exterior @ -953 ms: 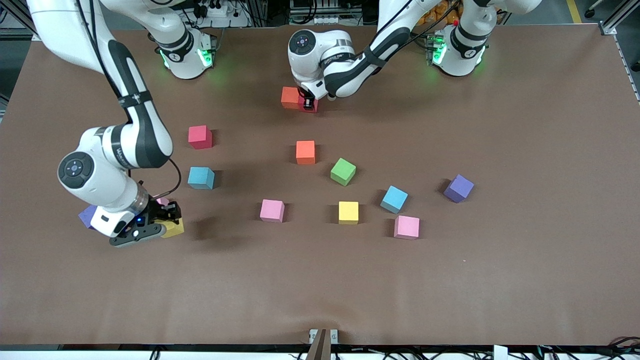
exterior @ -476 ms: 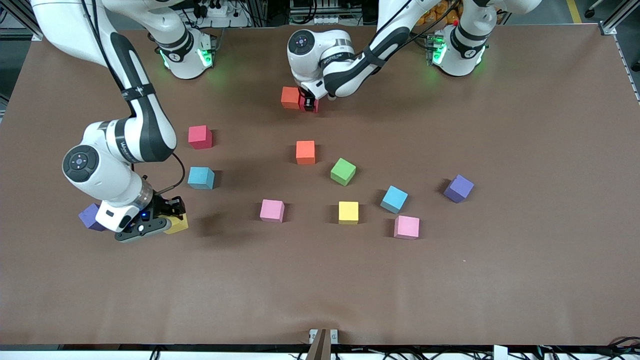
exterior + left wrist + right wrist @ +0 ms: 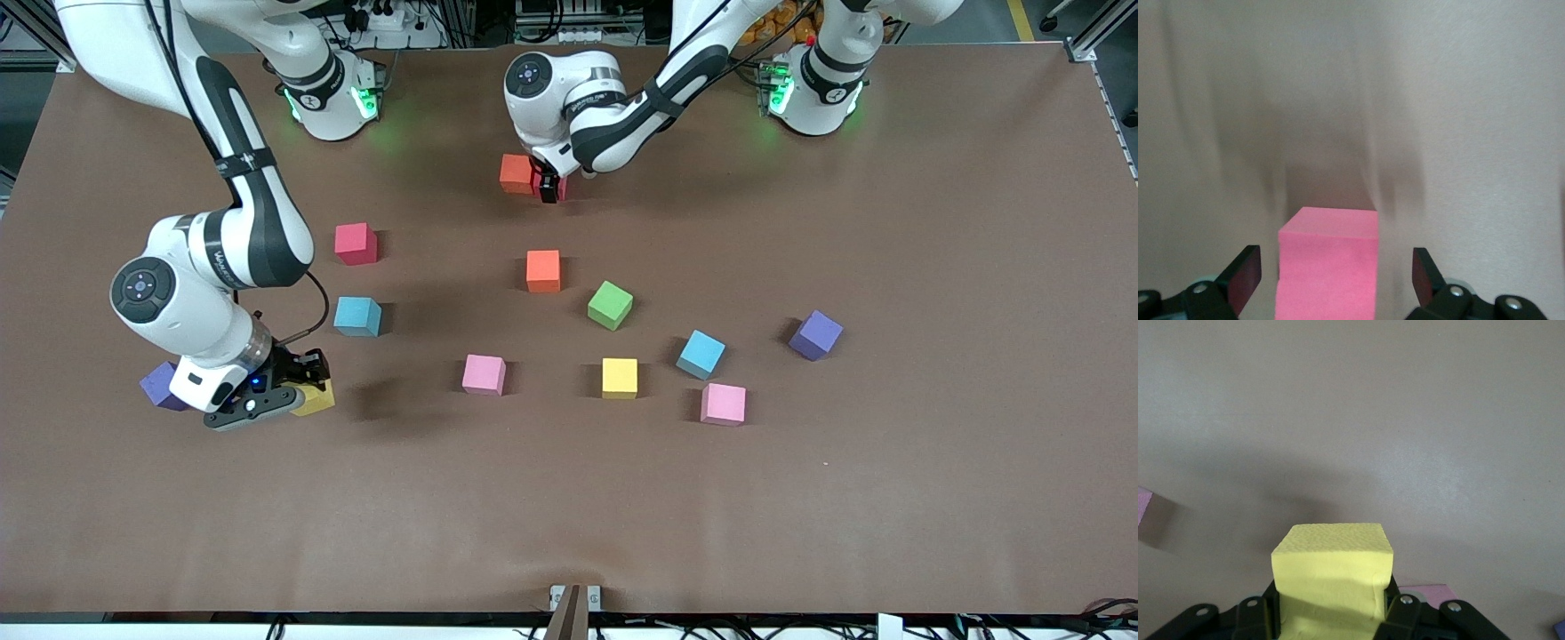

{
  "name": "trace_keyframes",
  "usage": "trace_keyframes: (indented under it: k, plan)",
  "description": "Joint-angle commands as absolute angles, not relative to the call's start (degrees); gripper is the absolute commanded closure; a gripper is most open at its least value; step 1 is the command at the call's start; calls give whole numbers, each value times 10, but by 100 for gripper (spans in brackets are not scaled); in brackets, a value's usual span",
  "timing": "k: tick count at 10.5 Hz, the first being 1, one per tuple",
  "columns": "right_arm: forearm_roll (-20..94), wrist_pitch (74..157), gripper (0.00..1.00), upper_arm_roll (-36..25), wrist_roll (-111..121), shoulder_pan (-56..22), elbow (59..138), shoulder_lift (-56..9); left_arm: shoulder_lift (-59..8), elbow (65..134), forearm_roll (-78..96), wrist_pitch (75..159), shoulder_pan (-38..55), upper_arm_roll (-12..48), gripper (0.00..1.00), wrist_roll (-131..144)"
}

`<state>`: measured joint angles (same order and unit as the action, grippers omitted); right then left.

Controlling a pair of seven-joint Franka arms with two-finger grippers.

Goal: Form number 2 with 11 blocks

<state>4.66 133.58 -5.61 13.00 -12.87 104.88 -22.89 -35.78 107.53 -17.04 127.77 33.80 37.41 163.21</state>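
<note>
one brown table (image 3: 889, 498) | left end effector (image 3: 1331, 273) wide, astride pink block (image 3: 1328, 267) | right end effector (image 3: 1331, 613) holding yellow block (image 3: 1333, 573)

Pink block (image 3: 1328, 263) cut off by left wrist view's edge; in front view mostly hidden under left tool (image 3: 549, 188), beside orange block (image 3: 515, 173). Purple block (image 3: 158, 384) partly hidden by right arm, near yellow block (image 3: 316, 400).

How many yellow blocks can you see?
2. One yellow block sits on the table between two pink ones. The other yellow block is gripped in the right end effector near the right arm's end of the table. None seem hidden.
</note>
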Motion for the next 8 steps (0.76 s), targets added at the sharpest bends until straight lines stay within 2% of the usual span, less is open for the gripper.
trace_keyframes:
  k: [1, 5, 8]
  plan:
    - [55, 1338, 49, -55, 142, -132, 1101, -173, -337, 1062, -205, 1238, 344, 380, 0, 1805]
    - [56, 1336, 52, -68, 142, -169, 1177, -88, -280, 1063, -205, 1209, 281, 382, 0, 1711]
    - [56, 1334, 55, -109, 141, -254, 1235, -31, -251, 1062, -205, 1193, 218, 382, 0, 1601]
